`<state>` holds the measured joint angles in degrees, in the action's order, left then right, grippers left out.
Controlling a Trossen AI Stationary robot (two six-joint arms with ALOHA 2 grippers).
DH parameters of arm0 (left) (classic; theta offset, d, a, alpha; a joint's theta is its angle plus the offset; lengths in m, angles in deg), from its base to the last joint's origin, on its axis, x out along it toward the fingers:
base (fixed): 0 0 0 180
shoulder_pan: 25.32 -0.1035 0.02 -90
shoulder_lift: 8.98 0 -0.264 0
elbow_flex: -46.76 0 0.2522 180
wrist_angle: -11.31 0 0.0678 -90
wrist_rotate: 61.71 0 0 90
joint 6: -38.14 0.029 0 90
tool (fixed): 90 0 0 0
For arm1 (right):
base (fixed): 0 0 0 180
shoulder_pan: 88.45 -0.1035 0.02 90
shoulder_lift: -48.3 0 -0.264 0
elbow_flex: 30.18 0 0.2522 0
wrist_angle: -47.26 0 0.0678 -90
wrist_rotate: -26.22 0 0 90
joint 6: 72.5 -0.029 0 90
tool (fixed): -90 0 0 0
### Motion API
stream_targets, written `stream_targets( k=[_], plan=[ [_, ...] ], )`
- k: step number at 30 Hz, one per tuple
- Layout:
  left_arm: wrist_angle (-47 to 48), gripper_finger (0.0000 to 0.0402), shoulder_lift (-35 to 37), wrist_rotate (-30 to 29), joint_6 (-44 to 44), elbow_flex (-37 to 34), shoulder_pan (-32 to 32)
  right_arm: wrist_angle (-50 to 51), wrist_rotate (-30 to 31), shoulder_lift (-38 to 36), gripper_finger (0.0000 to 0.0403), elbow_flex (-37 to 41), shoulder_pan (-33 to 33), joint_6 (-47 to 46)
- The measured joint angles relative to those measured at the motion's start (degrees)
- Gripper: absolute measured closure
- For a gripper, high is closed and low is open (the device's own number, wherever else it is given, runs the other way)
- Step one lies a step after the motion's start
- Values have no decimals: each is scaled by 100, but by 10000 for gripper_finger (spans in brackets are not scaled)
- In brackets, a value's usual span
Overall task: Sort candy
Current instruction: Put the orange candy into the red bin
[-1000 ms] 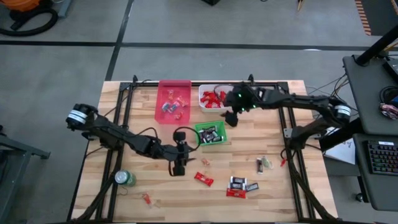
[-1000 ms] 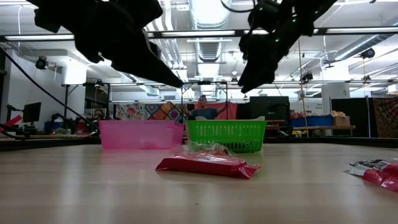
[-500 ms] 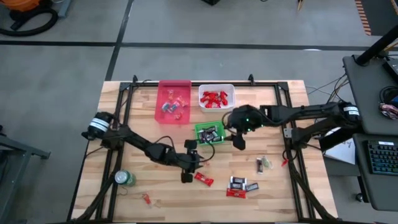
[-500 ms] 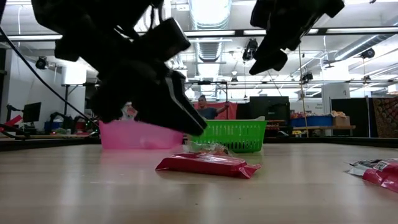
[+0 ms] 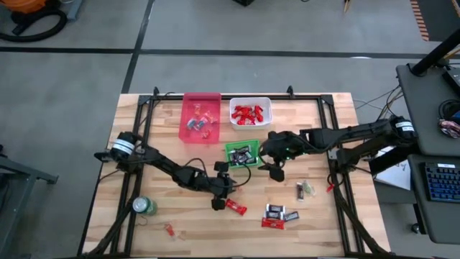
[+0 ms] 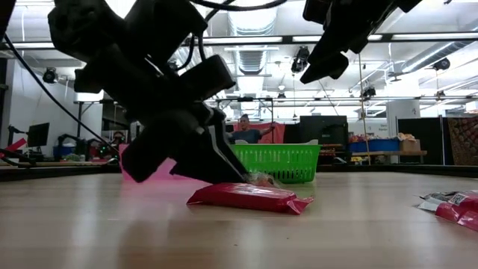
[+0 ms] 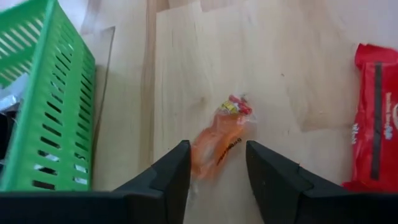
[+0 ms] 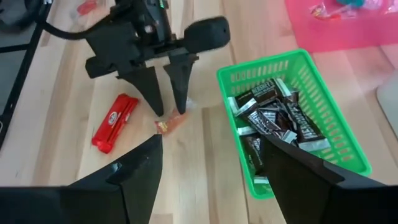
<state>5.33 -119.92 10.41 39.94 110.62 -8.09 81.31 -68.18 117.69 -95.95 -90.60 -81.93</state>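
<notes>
the left gripper (image 7: 216, 163) is parted and lowered at the table, a small crinkly orange-wrapped candy (image 7: 219, 135) lying between its fingers, long axis slanted across the gap. the right gripper (image 5: 277, 173) is held open above, farther off.

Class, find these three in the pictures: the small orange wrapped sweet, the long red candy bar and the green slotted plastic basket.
small orange wrapped sweet (image 7: 219, 142), left wrist view, middle of wrapper.
long red candy bar (image 8: 115, 122), right wrist view, wrapper's middle.
green slotted plastic basket (image 7: 55, 112), left wrist view, slotted side wall.
</notes>
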Motion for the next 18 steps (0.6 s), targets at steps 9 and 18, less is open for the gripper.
stream_targets(
  k=[9,18],
  plan=[
    [27,374,-14,-16,-82,-5,-1,-29,154,0,147,11,-199,-35],
    [591,400,521,30,-91,-20,52,-206,152,2,151,64,-369,-212]
  ],
)
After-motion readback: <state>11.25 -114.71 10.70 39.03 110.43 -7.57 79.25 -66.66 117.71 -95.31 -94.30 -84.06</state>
